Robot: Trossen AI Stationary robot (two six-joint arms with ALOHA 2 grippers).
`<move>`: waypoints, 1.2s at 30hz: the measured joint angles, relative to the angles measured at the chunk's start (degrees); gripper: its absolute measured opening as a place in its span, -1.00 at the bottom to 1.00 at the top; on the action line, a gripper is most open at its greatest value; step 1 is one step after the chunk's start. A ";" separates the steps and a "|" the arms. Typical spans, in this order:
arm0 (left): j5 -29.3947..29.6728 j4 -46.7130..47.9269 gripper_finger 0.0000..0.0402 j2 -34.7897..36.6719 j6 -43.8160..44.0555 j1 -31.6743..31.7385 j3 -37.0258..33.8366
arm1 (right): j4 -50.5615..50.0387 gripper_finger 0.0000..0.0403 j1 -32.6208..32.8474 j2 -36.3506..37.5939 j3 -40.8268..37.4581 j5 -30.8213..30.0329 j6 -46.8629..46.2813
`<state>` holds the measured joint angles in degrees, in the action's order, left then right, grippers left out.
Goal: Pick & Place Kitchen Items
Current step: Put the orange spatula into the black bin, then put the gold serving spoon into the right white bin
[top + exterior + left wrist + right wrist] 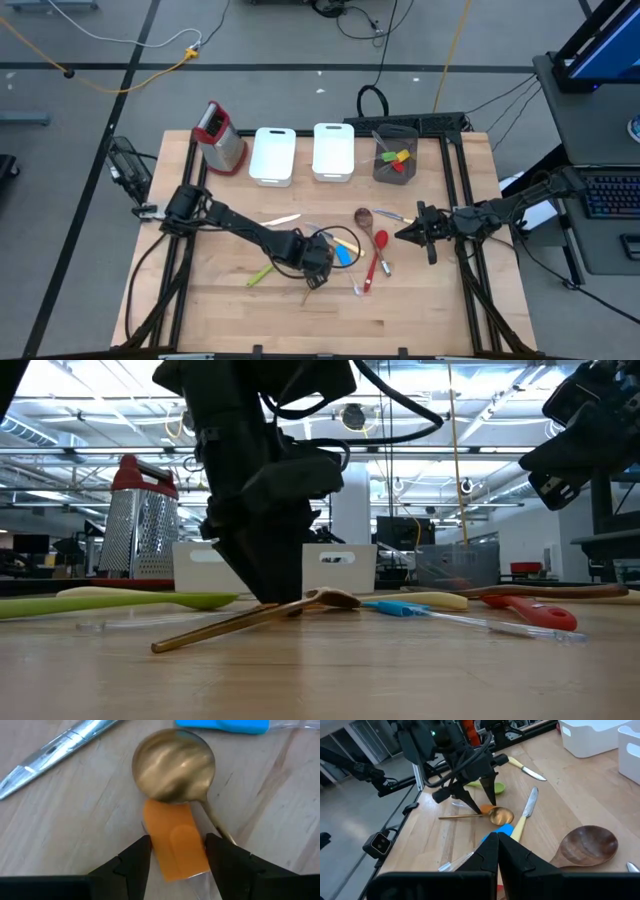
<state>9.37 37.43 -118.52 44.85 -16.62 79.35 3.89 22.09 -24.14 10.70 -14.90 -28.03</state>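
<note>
Early: few utensils (394, 158) in cup (396, 167), most loose; left gripper (175, 851) open astride orange spatula (177, 842), right gripper (498, 851) closed, empty.

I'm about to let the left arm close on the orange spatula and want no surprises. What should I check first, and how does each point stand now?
1. Left gripper open: ok.
2. Fingers on either side of the orange spatula: ok.
3. Fingers clear of the gold spoon, which touches the spatula's end: ok, but close.
4. Blue spatula and knife out of the way: ok.
5. Right gripper shut and off to the side: ok.
6. Fingertips down at the table: cannot tell.
</note>
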 joint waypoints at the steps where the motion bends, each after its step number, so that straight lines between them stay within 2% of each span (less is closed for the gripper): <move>1: 0.09 0.68 -0.04 -0.02 0.11 0.00 0.02 | -0.18 -1.00 -0.02 -0.02 0.00 0.00 -0.02; 12: 1.92 6.15 -0.04 -0.19 -4.36 1.92 -0.04 | -0.28 -1.00 0.00 -0.26 0.00 -0.04 -0.10; 18: 5.70 6.80 -0.04 -0.26 -8.18 5.44 -0.17 | -0.30 -1.00 0.00 -0.26 0.00 -0.02 -1.33; 22: 6.15 7.10 -0.04 -0.30 -10.49 7.85 -0.17 | -0.30 -1.00 0.00 -0.26 0.00 -0.02 -1.33; 30: 4.69 7.34 -0.04 1.36 -10.71 9.75 -0.39 | -0.30 -1.00 0.00 -0.26 0.00 -0.02 -1.35; 36: 2.51 7.72 -0.11 3.45 -6.91 9.75 -0.44 | -0.54 -1.00 0.00 -0.28 0.00 -0.02 -1.33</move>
<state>11.88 45.15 -115.07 37.94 -6.87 78.91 3.35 22.09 -24.43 10.70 -14.92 -29.37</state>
